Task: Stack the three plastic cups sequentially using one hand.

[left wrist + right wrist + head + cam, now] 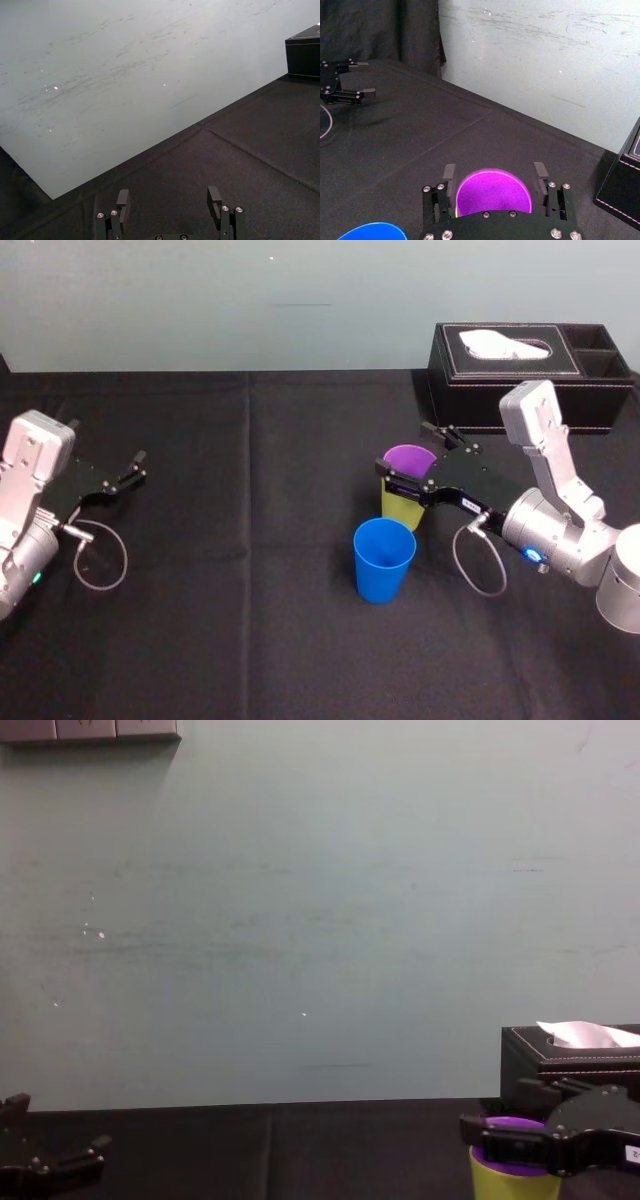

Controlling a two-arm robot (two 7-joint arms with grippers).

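The purple cup (409, 458) sits nested inside the lime-green cup (400, 508), right of the table's middle. Both stand upright. My right gripper (408, 454) is open, with one finger on either side of the purple cup's rim (493, 192) and a thin gap on each side. From the chest, the purple rim (512, 1125) shows above the green cup (510, 1176), with the right gripper (520, 1135) level with it. The blue cup (384, 558) stands alone just in front and to the left; its rim (372, 231) shows in the right wrist view. My left gripper (135, 466) rests open at the far left, holding nothing.
A black tissue box (530, 360) stands behind the stacked cups at the back right, close to my right arm. A black cloth (250, 540) covers the table up to a pale wall. Cable loops hang at both wrists.
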